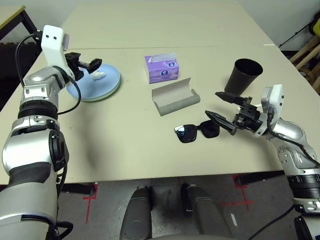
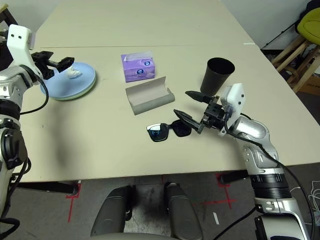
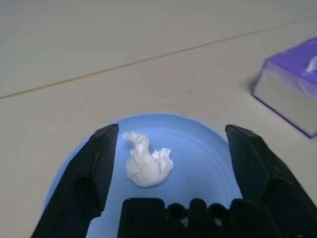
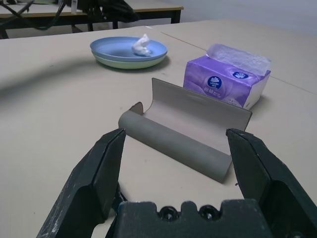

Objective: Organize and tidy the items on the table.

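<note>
Spanning nearly everything we see, the table [image 1: 125, 145] is beige with a seam running across it. On its left part sit the plates [image 1: 107, 86], a light blue one stacked on a pale green one, with the tissue wad [image 3: 146, 165] lying on the blue plate. Our left gripper [image 1: 90, 64] hovers over the near-left rim of the plates, its fingers [image 3: 94, 168] spread wide on either side of the wad and holding nothing. Toward the middle stands the purple tissue box [image 1: 162, 68], and just in front of it the grey case [image 1: 176, 96] lies open, lid up. Right of the case, the black cup [image 1: 243, 76] stands upright, well apart from the plates. The sunglasses [image 1: 196, 132] lie on the table in front of the case, lenses toward us. Our right gripper [image 1: 224, 110] hangs just beside the right end of the sunglasses, between them and the cup, pointing left; its fingers [image 4: 94, 178] are fully apart and grasp nothing.
</note>
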Controlling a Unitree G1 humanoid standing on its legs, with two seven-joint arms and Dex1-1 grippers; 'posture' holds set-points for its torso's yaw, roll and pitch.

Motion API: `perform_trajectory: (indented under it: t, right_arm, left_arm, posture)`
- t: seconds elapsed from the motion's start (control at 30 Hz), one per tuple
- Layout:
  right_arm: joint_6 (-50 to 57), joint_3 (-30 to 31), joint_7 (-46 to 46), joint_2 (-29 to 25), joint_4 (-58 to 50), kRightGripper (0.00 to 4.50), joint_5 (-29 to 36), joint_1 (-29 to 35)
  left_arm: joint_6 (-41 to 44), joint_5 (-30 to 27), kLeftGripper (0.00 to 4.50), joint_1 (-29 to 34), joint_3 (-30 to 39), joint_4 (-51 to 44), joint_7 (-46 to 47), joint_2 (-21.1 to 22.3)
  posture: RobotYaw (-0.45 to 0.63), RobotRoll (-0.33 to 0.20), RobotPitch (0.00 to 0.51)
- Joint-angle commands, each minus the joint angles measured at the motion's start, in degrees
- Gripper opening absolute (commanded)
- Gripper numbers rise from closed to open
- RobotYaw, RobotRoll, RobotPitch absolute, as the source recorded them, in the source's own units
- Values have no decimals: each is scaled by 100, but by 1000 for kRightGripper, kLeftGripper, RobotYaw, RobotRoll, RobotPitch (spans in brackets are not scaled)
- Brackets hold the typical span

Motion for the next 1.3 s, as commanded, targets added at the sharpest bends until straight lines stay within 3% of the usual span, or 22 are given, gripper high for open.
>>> perform_trajectory:
  t: [0.03, 0.4, 1.1, 1.3]
  right_arm:
    - [-18, -25, 38, -13, 12, 4500, 48, 11]
    - [41, 57, -148, 143, -219, 4500, 67, 137]
    - [169, -12, 17, -131, -174, 4500, 38, 33]
    - [137, 29, 256, -279, 123, 4500, 14, -262]
  left_arm:
    - [-41, -202, 4471, 227, 88, -295, -223, -65]
    - [5, -478, 4471, 1209, -154, -1473, -1304, -264]
    - [-171, -1454, 4471, 1924, -356, -2792, -3572, -679]
    - [56, -1681, 4471, 2010, -466, -2937, -4214, -732]
  posture:
    - [115, 0, 159]
    - [123, 0, 156]
    - [133, 0, 149]
    - [135, 0, 179]
